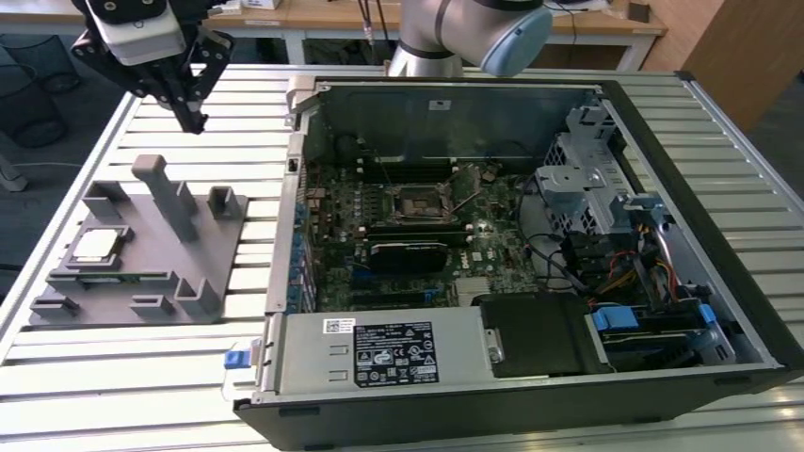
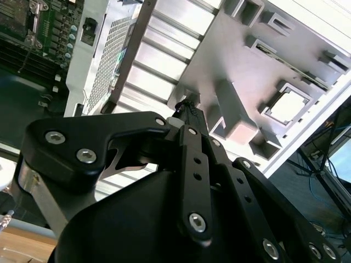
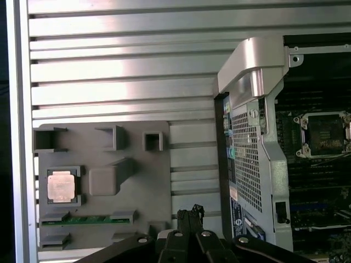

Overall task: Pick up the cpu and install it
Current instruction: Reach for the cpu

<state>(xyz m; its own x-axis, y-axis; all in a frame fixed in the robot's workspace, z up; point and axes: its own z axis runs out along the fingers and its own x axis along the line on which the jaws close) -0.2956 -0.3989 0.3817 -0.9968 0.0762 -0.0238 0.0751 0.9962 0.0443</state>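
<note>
The hand (image 1: 195, 121) hangs in the upper left of the exterior view. Its fingertips (image 3: 185, 216) are pressed together with nothing between them, above the slatted metal counter (image 1: 126, 377) just beyond the grey fixture tray (image 1: 132, 282). The cpu (image 1: 98, 245) lies flat in a pocket of that tray, at the exterior view's left, well apart from the hand. The open computer case (image 1: 703, 188) sits at the exterior view's right, its motherboard socket (image 1: 415, 202) near the frame's centre.

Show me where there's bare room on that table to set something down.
Bare table beside the tray, exterior view's lower left, and the strip between tray and case. Crowded: the tray, with blocks and cpu, and inside the case.
</note>
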